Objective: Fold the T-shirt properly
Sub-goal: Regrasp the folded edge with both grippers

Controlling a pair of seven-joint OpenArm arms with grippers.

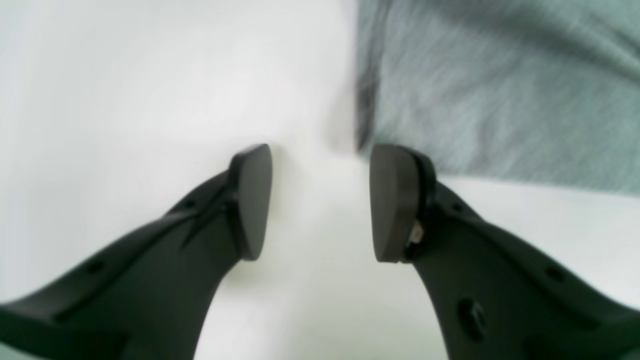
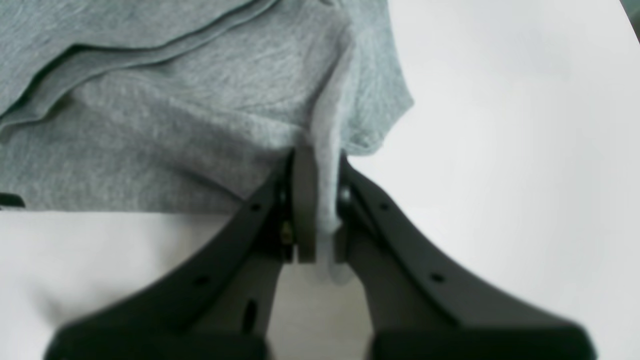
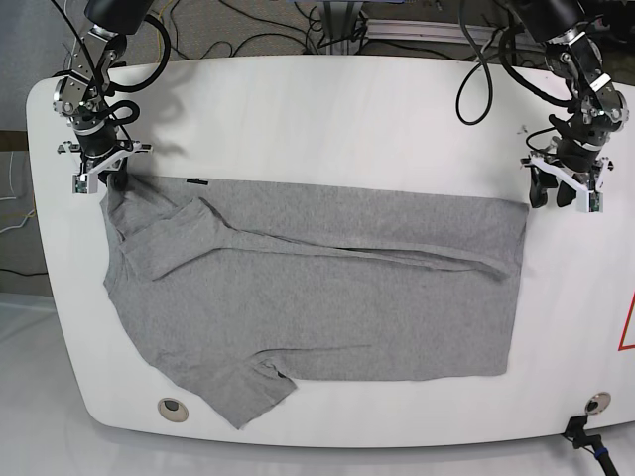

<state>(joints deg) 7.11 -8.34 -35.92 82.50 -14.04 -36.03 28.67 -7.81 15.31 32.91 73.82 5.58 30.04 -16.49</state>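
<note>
A grey T-shirt (image 3: 308,288) lies spread across the white table, its upper part folded down and one sleeve (image 3: 243,392) sticking out at the front left. My right gripper (image 2: 320,205) is shut on a pinched ridge of the shirt's fabric at its far-left corner (image 3: 109,193). My left gripper (image 1: 320,200) stands open just off the shirt's far-right corner (image 1: 370,135), hovering over bare table with nothing between its fingers. In the base view the left gripper (image 3: 564,190) sits right of the shirt's edge.
The white table (image 3: 327,119) has rounded corners, with round holes near the front left (image 3: 172,408) and front right (image 3: 595,402). A small black mark (image 3: 198,180) lies on the shirt's far edge. Cables (image 3: 288,25) run behind the far edge.
</note>
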